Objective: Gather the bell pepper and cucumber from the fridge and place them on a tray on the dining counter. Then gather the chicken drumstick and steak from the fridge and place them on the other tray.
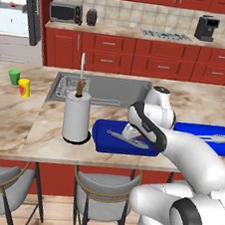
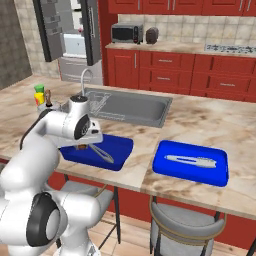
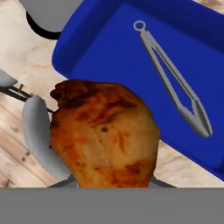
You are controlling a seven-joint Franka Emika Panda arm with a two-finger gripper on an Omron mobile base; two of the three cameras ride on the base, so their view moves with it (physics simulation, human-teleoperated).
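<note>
One knobbly, glossy brown-orange chicken drumstick (image 3: 103, 135) sits clamped in the claw (image 3: 114, 183) above a smooth blue tray (image 3: 131, 65).

Paper towel roll (image 1: 77, 117) upright, blue tray (image 1: 106, 134) at its 3 o'clock holding tongs (image 1: 127, 139). Green cup (image 1: 14, 76), yellow cup (image 1: 24, 88) at 9 o'clock. Microwave (image 1: 66, 12) at 12.

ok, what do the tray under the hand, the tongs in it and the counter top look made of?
Tray: looks like plastic, uniform saturated blue, smooth, soft sheen, rounded rim. Tongs: likely metal, pale grey with light highlights, thin arms, ring end. Dining counter: stone-look, beige with brown veining, polished; it could as well be laminate.
</note>
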